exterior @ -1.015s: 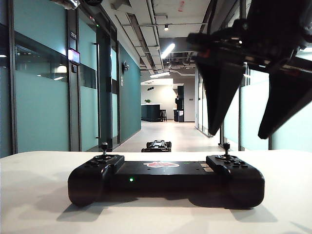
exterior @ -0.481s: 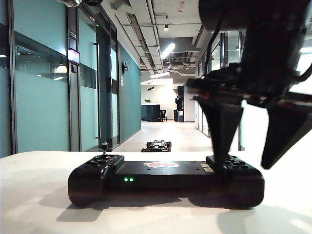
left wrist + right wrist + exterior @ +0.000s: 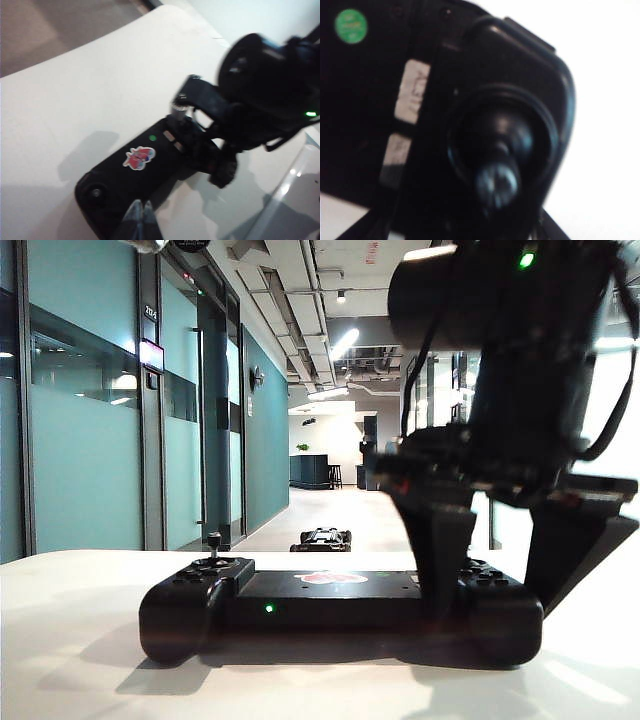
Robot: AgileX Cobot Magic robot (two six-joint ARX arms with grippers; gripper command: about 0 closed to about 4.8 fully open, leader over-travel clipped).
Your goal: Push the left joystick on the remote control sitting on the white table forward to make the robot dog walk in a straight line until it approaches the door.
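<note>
Wide black gamepad-style remote control with a pinkish sticker on its top lies flat on the broad matte white table, near the table's front edge in the exterior view, with one green light lit on its front face. We see the left joystick, a short thin black stick with a rounded cap, standing upright and untouched on the controller's left lobe. Beyond the far edge of the table, on the corridor floor, we see the small black four-legged robot dog, low to the ground and well apart from the far rooms.

We see the right gripper set down over the controller's right lobe, its two dark triangular fingers spread wide and straddling that lobe, one on each side; they clasp nothing that we can make out. In the right wrist view the right-hand thumbstick fills the picture, blurred and very close.

We see only the tips of the left gripper, pressed together with no gap, poised by the controller's left lobe near the left stick; we cannot tell whether they touch it.
</note>
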